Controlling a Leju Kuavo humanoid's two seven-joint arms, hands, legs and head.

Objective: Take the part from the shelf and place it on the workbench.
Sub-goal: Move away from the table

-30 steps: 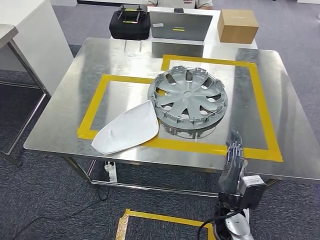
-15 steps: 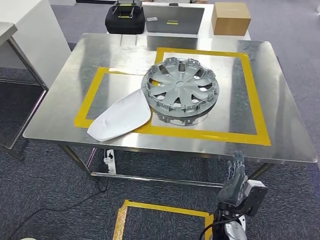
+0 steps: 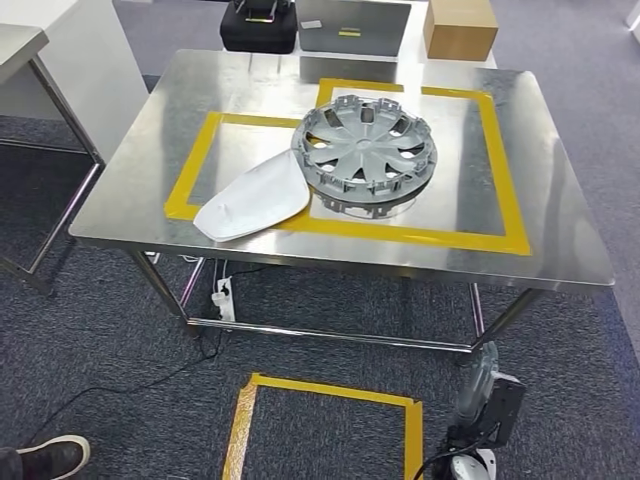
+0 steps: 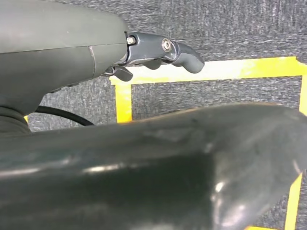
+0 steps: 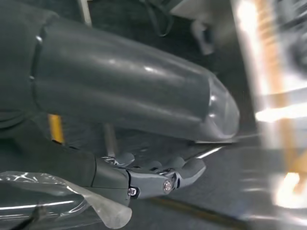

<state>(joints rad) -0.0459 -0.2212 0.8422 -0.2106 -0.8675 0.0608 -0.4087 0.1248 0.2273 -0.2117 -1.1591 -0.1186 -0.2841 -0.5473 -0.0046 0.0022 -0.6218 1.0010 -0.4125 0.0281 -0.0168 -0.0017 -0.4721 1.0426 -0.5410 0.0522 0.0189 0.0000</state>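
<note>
Head view: steel surface [image 3: 528, 150] w/ yellow tape rectangles on top. Grey hubcap [image 3: 365, 152] lies flat on it, inside the taped frames. White curved panel [image 3: 253, 201] lies just beside the hubcap on its near-left side, their edges touching or almost touching, and it crosses the tape line. Beyond the hubcap, at the far edge: black case [image 3: 259, 22], grey laptop-like slab [image 3: 352, 15], cardboard box [image 3: 459, 27]. Power strip [image 3: 220, 297] sits on the carpet under the surface, below the hubcap's near-left. Yellow tape square [image 3: 328, 415] on the floor, nearer than the hubcap. A person's dark shoe [image 3: 51, 457] is at the lower left corner, well apart from the hubcap. Right robot hand [image 3: 480, 379] hangs low, below the surface's near-right edge, well apart from the hubcap, holding nothing; finger spread hard to judge from here.

Left wrist view: left robot hand [image 4: 159, 51] over grey carpet and floor tape [image 4: 217, 70]; fingers stretched out, nothing in them.

Right wrist view: right robot hand's thumb [image 5: 137, 100] and fingers [image 5: 163, 177] lie extended and apart, nothing between them; background blurred.
</note>
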